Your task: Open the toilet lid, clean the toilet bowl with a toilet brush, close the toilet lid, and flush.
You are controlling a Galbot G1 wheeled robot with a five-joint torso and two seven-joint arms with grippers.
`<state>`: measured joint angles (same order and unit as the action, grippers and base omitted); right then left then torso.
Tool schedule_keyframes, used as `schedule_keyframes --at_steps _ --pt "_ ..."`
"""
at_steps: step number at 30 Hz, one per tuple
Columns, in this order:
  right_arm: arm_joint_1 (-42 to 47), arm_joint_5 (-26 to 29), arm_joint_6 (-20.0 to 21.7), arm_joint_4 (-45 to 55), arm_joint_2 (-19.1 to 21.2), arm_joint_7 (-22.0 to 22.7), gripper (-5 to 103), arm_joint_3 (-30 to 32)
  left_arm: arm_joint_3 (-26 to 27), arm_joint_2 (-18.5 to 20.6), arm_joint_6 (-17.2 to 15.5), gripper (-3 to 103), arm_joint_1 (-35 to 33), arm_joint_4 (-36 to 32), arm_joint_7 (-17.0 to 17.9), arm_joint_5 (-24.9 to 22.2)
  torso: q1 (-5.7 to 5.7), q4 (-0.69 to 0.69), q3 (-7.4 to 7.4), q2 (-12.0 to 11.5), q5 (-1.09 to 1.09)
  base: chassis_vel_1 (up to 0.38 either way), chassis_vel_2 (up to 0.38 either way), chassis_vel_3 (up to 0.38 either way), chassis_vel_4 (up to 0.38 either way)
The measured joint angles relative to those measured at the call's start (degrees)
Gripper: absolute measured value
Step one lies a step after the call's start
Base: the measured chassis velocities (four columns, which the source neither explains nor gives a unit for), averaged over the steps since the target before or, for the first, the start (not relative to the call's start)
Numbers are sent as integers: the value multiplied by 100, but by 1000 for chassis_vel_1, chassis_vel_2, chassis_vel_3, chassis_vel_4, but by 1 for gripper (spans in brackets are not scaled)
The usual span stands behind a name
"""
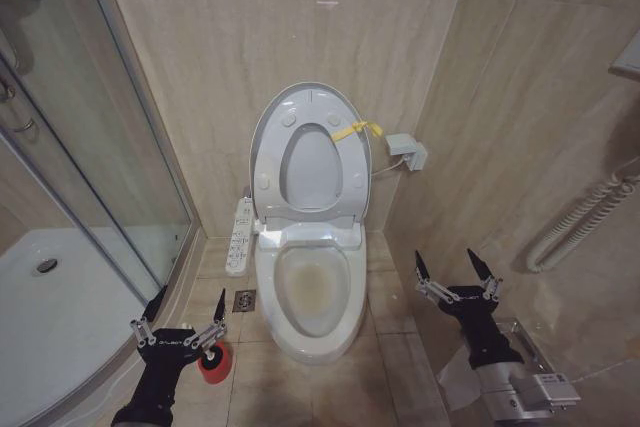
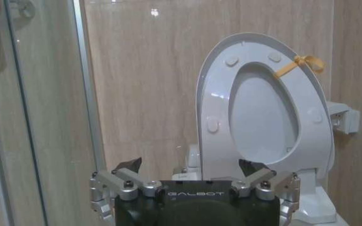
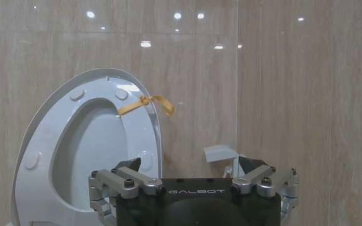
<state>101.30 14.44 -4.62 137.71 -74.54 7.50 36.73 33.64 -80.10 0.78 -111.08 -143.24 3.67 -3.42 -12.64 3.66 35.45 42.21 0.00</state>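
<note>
The toilet lid (image 1: 310, 169) stands upright against the back wall, with the ring seat (image 1: 268, 152) raised in front of it and a yellow ribbon (image 1: 356, 130) at the edge. Below them the toilet bowl (image 1: 268, 287) lies uncovered, a brownish stain inside it. Left of the bowl, my left gripper (image 1: 190, 297) is open just above the red holder cup (image 1: 213, 365); the toilet brush is hidden. My right gripper (image 1: 446, 259) is open and empty to the bowl's right. Each wrist view faces the raised lid (image 2: 263, 117) (image 3: 90, 155) past open fingers (image 2: 130, 165) (image 3: 129, 165).
A glass shower enclosure (image 1: 100, 147) and white shower tray (image 1: 60, 307) fill the left. A white control strip (image 1: 240, 235) leans beside the toilet, near a floor drain (image 1: 245, 300). A wall box (image 1: 408, 150) and a white hose (image 1: 580, 217) sit on the right.
</note>
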Motion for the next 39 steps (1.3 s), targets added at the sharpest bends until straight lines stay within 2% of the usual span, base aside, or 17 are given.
schedule_keyframes --at_steps 39 --pt "0 0 0 0 0 0 100 0 0 0 0 100 1 1 1 -4 0 0 0 0 0 0 0 0 0"
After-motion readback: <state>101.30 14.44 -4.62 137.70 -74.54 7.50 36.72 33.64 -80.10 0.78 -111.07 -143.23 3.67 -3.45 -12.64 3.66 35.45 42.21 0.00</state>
